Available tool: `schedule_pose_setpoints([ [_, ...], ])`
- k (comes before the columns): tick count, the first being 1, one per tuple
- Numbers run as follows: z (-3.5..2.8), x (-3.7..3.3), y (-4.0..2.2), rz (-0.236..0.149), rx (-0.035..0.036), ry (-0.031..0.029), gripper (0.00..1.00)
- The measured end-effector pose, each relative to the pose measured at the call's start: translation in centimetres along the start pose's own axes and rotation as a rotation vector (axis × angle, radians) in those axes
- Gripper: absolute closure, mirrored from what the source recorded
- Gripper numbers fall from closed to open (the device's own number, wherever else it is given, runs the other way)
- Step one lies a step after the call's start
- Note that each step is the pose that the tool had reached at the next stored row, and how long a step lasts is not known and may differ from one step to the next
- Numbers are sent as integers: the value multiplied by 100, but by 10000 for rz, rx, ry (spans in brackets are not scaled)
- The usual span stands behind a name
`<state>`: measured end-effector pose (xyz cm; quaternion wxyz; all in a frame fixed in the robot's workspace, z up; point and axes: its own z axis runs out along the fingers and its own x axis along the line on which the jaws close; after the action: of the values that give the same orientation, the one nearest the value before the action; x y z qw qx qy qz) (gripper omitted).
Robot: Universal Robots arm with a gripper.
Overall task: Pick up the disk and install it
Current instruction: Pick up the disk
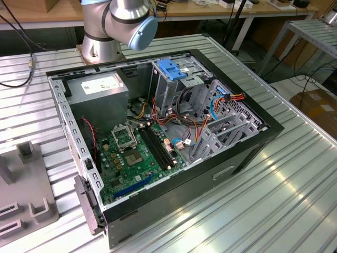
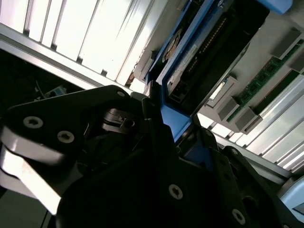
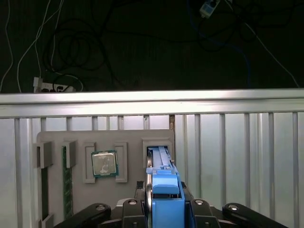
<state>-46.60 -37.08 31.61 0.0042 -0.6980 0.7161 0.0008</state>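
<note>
The likeliest trouble here is the disk jamming or twisting. It stands on edge in a narrow slot of the grey fixture tray, and any tilt of the wrist could wedge it against the slot walls or drag the tray along the aluminium table. The hold also looks to be on the blue plastic carrier frame at one end only, so the heavier metal body reaches well beyond the grip and could pivot or slip. The gripper is narrowed right down around that frame. In the first wrist view its fingers press against the blue edges on both sides with no gap visible, and I judge it clamped on the disk rather than just flanking it. The second wrist view agrees, with the drive's dark underside and its connector edge running out from between the black fingers. A processor chip and a memory stick sit in nearby pockets of the tray, apart from the disk. In the exterior view the tray lies at the left, and the open computer case sits to its right — its silver drive cage at the far side, cables crowded beside it, which could snag a drive.
</note>
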Motion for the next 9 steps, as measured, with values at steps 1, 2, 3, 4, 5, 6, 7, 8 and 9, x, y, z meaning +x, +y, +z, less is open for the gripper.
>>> schedule_pose_setpoints([
  [1, -16, 0, 0, 0, -1, 0, 63],
  [2, -34, 0, 0, 0, -1, 0, 63],
  [3, -52, -1, 0, 0, -1, 0, 63],
  [4, -80, -1, 0, 0, 0, 0, 63],
  [5, -99, -1, 0, 0, -1, 0, 63],
  [6, -115, -1, -1, 0, 0, 0, 63],
  [7, -130, -1, -1, 0, 0, 0, 63],
  [8, -145, -1, -1, 0, 0, 0, 63],
  [9, -170, -1, -1, 0, 0, 0, 63],
])
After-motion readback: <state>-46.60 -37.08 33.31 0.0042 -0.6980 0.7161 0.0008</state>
